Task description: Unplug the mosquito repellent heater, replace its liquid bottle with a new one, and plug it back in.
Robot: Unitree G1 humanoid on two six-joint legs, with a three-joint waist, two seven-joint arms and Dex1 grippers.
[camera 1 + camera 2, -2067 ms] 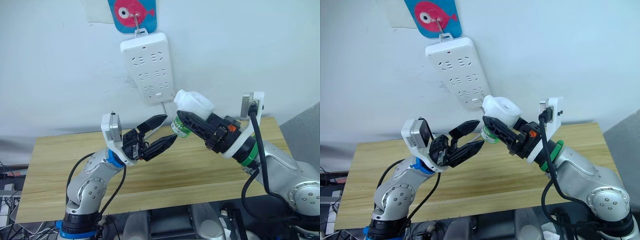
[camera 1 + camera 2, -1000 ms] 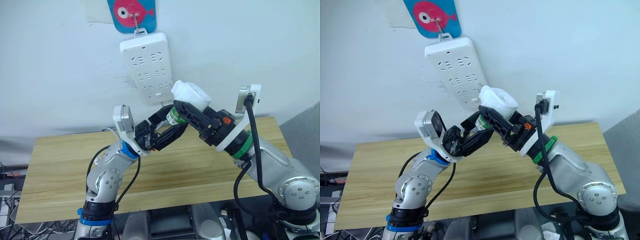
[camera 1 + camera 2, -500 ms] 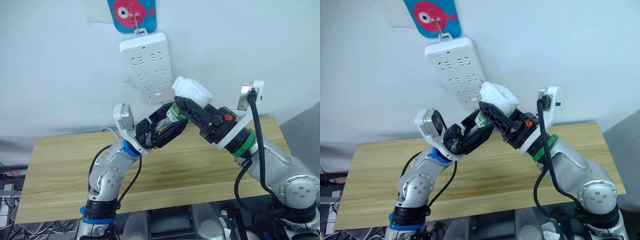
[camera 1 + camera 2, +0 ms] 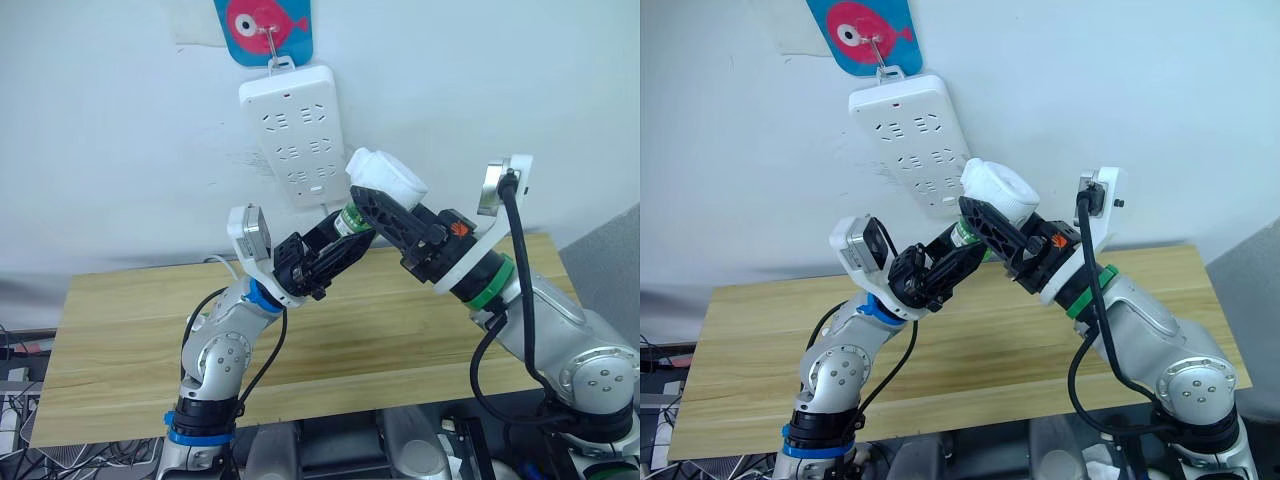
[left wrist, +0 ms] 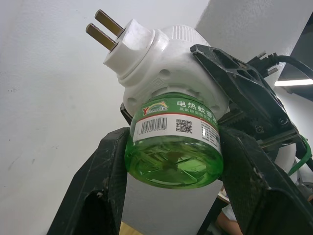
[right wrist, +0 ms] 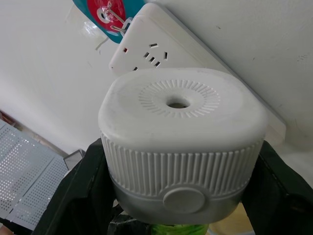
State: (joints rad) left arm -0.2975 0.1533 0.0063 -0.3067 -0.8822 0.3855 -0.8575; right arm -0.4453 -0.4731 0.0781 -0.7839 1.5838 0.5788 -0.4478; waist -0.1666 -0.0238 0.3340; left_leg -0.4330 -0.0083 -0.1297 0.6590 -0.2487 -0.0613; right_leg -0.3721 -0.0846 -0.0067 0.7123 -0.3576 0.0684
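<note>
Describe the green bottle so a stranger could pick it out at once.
Start at the white power strip hanging on the wall; just below its lower end the two black hands meet in the air above the wooden table. The right hand holds the white heater, and the bottle hangs from its underside, gripped by the left hand. It is the one translucent green thing there, with a barcode label.

Both arms raised and converging, left end effector (image 5: 171, 161) clamped, right end effector (image 6: 176, 161) clamped
</note>
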